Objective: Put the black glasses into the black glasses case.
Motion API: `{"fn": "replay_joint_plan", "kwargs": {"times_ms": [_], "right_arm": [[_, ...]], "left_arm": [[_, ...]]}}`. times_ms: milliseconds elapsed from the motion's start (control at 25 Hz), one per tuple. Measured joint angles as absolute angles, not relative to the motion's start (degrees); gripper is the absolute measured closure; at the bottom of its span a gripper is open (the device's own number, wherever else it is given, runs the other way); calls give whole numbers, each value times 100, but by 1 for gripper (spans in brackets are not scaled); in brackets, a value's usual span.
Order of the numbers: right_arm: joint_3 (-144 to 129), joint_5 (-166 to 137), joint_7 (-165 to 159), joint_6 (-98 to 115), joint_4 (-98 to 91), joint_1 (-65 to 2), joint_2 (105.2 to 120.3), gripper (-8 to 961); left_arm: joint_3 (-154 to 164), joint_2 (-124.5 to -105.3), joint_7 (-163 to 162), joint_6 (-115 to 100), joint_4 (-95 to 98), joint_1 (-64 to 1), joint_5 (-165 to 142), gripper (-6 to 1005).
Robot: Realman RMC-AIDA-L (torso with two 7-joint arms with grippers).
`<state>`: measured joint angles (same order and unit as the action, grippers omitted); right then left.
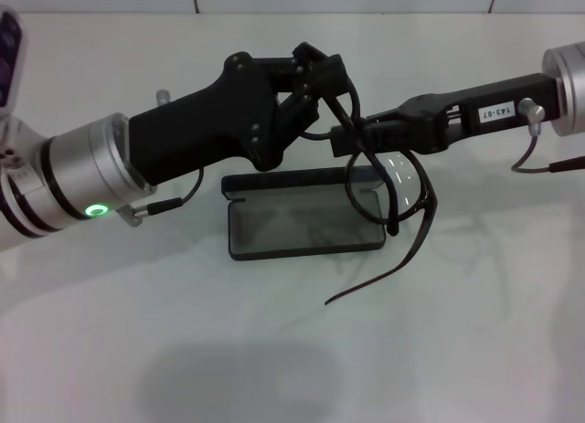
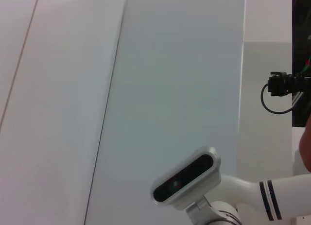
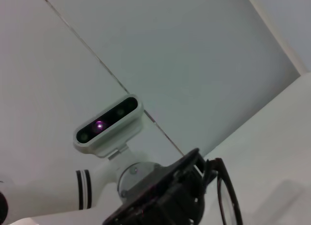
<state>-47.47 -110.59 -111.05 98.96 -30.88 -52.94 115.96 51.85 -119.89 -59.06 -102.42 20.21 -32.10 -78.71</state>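
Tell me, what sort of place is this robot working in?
Probably an indoor lab or test room: a plain white table, bare pale walls, and only the black glasses case lying open while the left gripper and right gripper hold the black glasses.

Silver cylindrical wrists with black bands carry matte black grippers, the left wrist (image 1: 87, 172) showing a green ring light, the right wrist (image 1: 567, 87) thin grey cables

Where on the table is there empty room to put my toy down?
The near table in front of the black glasses case is bare. Above the case it is crowded: left end effector and right end effector both meet at the black glasses, one temple arm dangling down.
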Motion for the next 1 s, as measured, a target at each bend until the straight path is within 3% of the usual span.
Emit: {"fn": "replay_joint_plan", "kwargs": {"times_ms": [680,1000], "right_arm": [[-4719,-10840,-11119,9804,-3059,-5213,11529,836],[-4616,-9517,-11236,9912,-3042,-4854,11307,836]], "left_arm": [[5155,-11981,-5660,-10456,1967,-3012,-7221,976],[5141,-11932,-5581,-10456,1980,-2465,-6584,976]]}}
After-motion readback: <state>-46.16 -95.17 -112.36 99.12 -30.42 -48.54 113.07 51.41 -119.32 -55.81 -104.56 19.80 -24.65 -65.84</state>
